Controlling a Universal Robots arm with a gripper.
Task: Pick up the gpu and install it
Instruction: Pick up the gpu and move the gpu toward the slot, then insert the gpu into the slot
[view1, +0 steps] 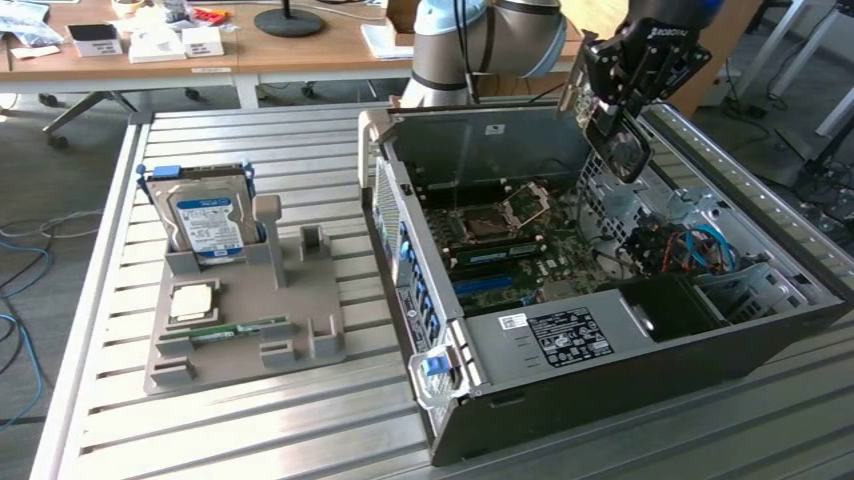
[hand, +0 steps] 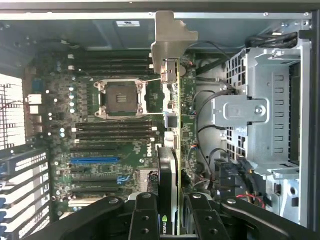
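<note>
Jaws are partway closed and clamped across the flat faces of the gpu (view1: 617, 145), a thin card with a green board, dark face and long silver metal end bracket (hand: 170, 35). It's hanging in the upper right of the exterior view, over the open black computer case (view1: 641, 390) on the slatted grey metal desk (view1: 267, 420), not yet seated in the green motherboard (hand: 125, 150). Looks light and stiff but fragile imo, so grip the plain faces, well off the connector edge.
</note>
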